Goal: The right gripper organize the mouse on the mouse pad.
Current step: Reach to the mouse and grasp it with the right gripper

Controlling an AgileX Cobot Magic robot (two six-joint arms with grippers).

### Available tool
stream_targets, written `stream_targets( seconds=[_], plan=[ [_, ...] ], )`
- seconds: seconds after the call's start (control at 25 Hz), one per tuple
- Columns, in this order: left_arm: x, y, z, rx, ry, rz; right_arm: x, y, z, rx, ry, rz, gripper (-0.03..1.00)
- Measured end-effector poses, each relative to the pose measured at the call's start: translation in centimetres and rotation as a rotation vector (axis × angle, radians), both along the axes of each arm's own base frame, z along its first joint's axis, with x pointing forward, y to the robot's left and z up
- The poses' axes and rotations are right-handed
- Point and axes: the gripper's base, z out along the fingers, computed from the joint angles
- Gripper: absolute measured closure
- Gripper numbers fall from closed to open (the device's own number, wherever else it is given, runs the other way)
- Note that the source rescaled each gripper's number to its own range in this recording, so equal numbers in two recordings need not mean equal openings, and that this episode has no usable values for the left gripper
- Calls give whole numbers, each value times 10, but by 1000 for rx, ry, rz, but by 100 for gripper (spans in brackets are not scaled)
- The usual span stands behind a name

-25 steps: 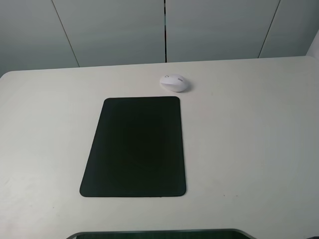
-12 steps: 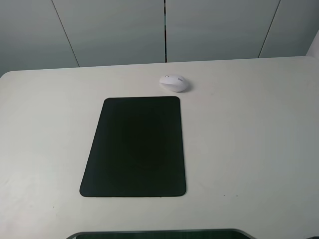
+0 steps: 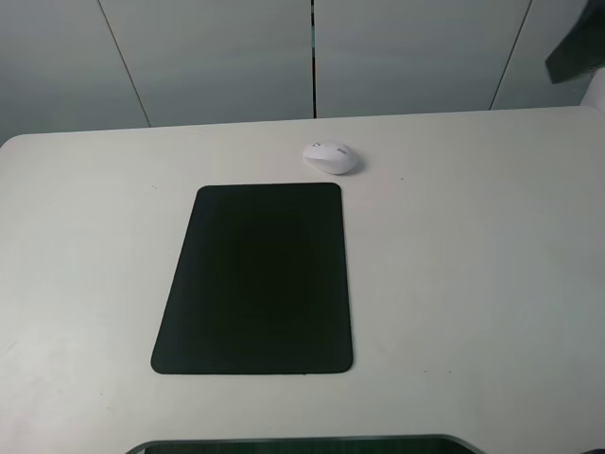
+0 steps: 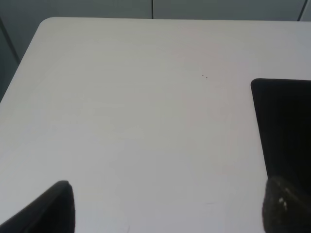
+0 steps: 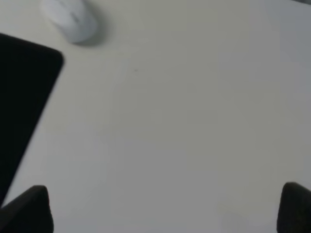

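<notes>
The white mouse (image 3: 331, 157) lies on the table just beyond the far right corner of the black mouse pad (image 3: 255, 279), off the pad. A dark part of the right arm (image 3: 577, 47) shows at the upper right edge of the exterior view. In the right wrist view my right gripper (image 5: 161, 211) is open and empty, well short of the mouse (image 5: 70, 19) and beside the pad's corner (image 5: 19, 97). In the left wrist view my left gripper (image 4: 167, 211) is open and empty, with the pad's edge (image 4: 286, 126) to one side.
The pale table (image 3: 473, 284) carries only the pad and the mouse. A dark rounded edge (image 3: 302, 445) runs along the table's front. Grey wall panels (image 3: 227, 57) stand behind the table.
A dark part of the right arm has come into the exterior view at the upper right edge. The mouse and the pad have not moved.
</notes>
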Motion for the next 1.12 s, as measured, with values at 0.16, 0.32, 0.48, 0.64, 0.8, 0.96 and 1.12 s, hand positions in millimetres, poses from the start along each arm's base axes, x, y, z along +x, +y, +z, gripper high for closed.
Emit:
stream_targets(
  seconds=[0.16,0.32,0.48,0.64,0.8,0.96,1.12],
  plan=[
    [0,0,0,2,0,-1,33,27,-13,-24,59,90,-3],
    [0,0,0,2,0,-1,63,55,-23,-61,86,198,-3],
    [0,0,0,2,0,-1,93,87,-32,-105,128,316,-3],
    [0,0,0,2,0,-1,123,112,-41,-139,172,389,-3],
    [0,0,0,2,0,-1,150,130,-53,-171,190,446,-3],
    [0,0,0,2,0,-1,171,138,-69,-214,203,487,-3],
    [0,0,0,2,0,-1,189,145,-95,-256,233,523,-3]
  ],
)
